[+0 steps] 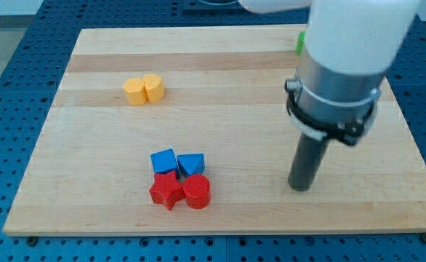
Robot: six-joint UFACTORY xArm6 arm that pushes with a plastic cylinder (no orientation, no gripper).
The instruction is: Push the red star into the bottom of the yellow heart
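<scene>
The red star lies near the view's bottom, left of centre, touching a red cylinder on its right. Two blue blocks, a cube and a wedge-like one, sit right above them. The yellow heart is at the upper left, touching a yellow hexagon-like block on its left. My tip rests on the board at the view's right, far to the right of the red star and apart from all blocks.
A green block shows partly at the top edge, mostly hidden behind the arm. The wooden board lies on a blue perforated table. The arm's body covers the upper right.
</scene>
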